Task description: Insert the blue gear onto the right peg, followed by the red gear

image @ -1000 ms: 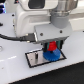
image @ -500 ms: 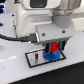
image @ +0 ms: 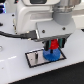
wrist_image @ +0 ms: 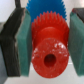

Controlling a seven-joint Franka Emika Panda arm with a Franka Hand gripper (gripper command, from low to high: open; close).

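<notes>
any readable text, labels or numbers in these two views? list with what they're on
None readable in either view.
Red gear, blue gear, gripper pads: no markings visible.
White plate and the arm housing in the exterior view: no text can be made out; the picture is too coarse to rule out small print.

Arm: 1 Franka Panda, white housing, reaching down from the top of the exterior view, wrist block low over the work area, a black cable trailing toward the exterior view's left.

Gripper: pointing straight down, 2 fingers with teal pads, one on either side of the red gear. Jaws closed onto its hub, pads touching both flanks. Fingertips appear level and parallel in the wrist view.
</notes>
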